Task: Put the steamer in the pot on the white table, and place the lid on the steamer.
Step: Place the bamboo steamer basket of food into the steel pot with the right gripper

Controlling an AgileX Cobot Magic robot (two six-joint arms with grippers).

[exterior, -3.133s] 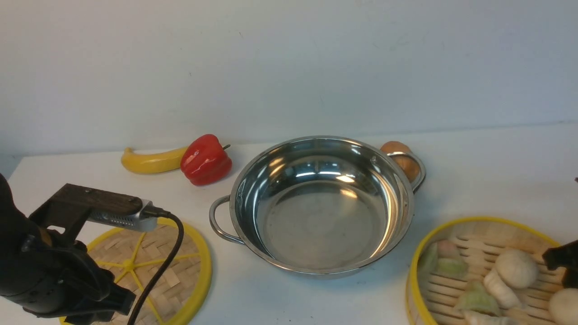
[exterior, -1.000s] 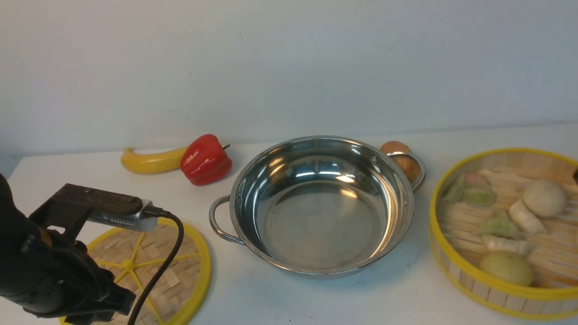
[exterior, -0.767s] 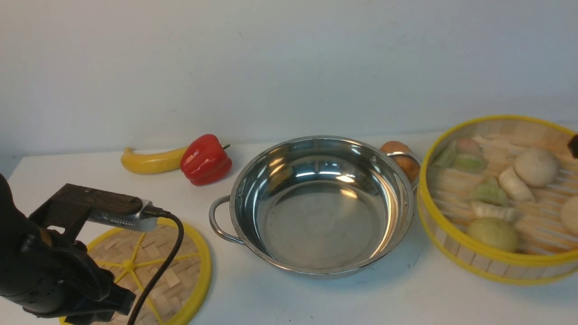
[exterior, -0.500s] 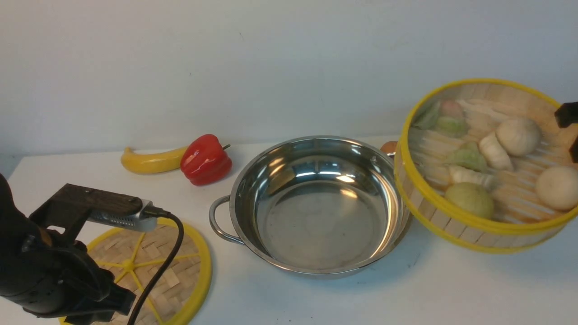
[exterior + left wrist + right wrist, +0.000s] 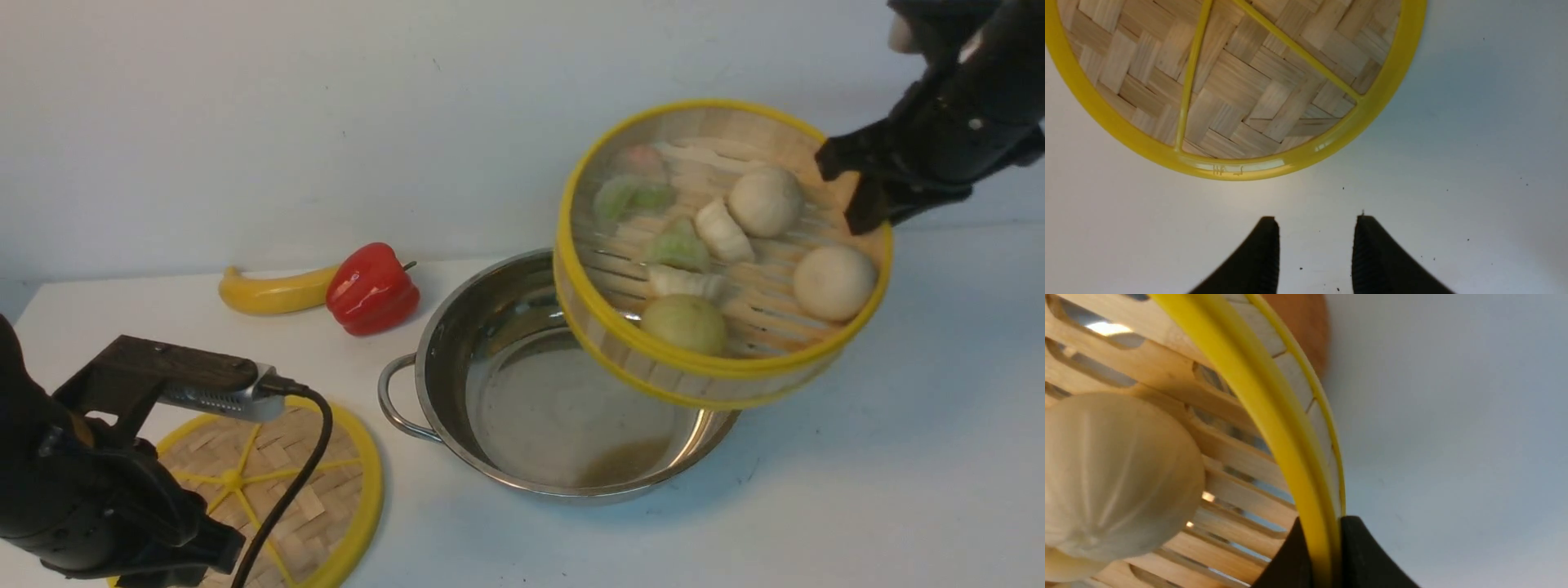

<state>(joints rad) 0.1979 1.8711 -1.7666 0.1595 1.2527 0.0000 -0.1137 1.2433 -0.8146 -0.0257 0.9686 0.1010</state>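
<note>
The steamer (image 5: 718, 367), a yellow-rimmed bamboo basket holding buns and dumplings, hangs tilted in the air over the right half of the shiny pot (image 5: 457, 327). My right gripper (image 5: 853, 192) is shut on its far right rim; in the right wrist view the fingers pinch the yellow rim (image 5: 1274, 416), gripper (image 5: 1325, 539). The lid (image 5: 343, 457), a flat woven disc with yellow spokes, lies on the white table (image 5: 898, 457) at front left. My left gripper (image 5: 1314, 228) is open and empty, just off the lid's rim (image 5: 1241, 167).
A red bell pepper (image 5: 371, 287) and a banana (image 5: 273, 292) lie behind the pot on the left. A brown round thing (image 5: 1302, 322) shows past the steamer's rim in the right wrist view. A black cable (image 5: 286, 498) crosses the lid.
My right gripper has lifted the steamer off the table at the front right and carried it up and left, from beside the pot to above its right half. The left arm has not moved.
</note>
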